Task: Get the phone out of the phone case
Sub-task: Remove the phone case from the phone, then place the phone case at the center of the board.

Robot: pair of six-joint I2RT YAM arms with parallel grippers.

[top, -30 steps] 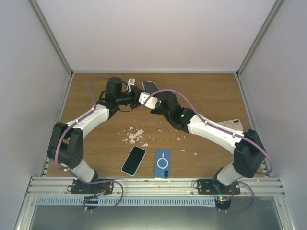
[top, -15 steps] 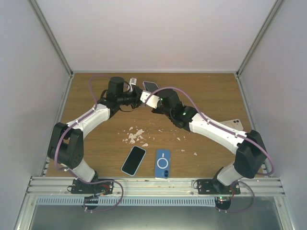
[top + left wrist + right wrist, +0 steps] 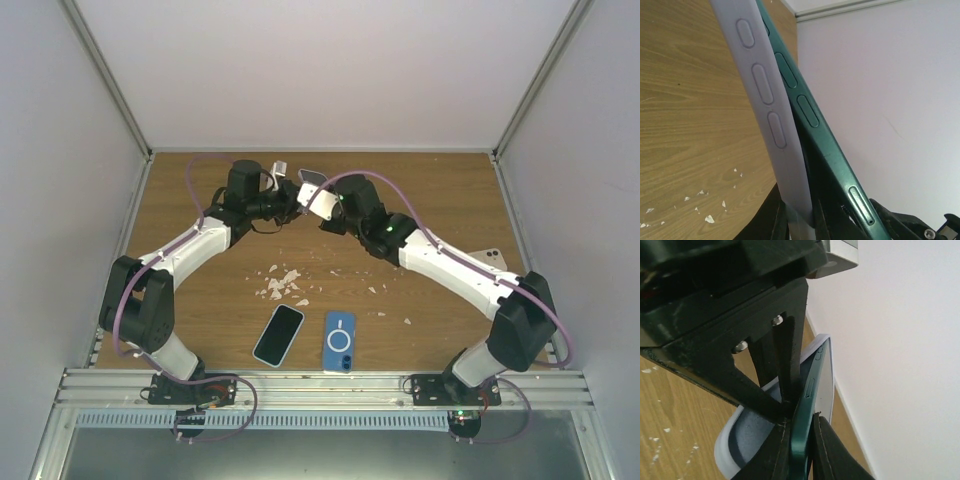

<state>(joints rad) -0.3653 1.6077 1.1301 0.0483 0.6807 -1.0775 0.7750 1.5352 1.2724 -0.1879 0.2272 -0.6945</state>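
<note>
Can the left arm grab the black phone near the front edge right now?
Probably not yet. Only crumbs lie before the black phone, but the left gripper is shut on the pale case, whose green phone the right gripper clamps.

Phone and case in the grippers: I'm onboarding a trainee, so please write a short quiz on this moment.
1. True or false: the green phone sits fully inside the grey case.
2. Which gripper pinches the green phone? A left, B right.
3. Fill in: the flat case beside the black phone is ____.
Key: 1 false; 2 B, the right gripper; 3 blue.
</note>
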